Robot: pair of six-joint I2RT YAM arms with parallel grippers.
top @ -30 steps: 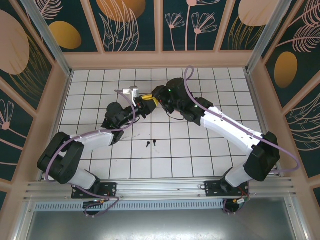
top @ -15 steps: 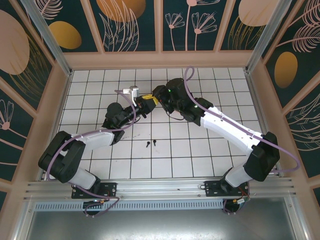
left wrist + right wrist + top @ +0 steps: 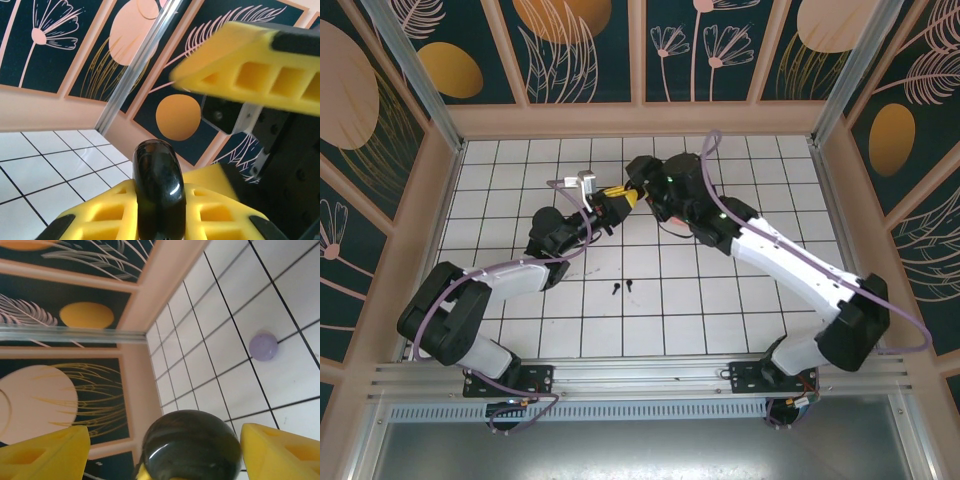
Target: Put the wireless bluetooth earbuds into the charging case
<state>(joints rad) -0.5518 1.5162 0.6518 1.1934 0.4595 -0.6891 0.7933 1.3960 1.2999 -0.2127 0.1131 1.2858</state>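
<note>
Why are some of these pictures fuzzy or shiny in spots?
Left wrist view: the upper yellow finger is blurred and the black case shows bright glints. Right wrist view: the case looks soft, the lilac spot sharper. Top view: evenly lit, crisp except for the blurred right arm.

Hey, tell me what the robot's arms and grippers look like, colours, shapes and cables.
Both the left arm and the right arm pair white link shells with bulky black joints. A lilac cable loops along each. The left gripper and the right gripper carry yellow fingers with square cut-outs and black strips.
</note>
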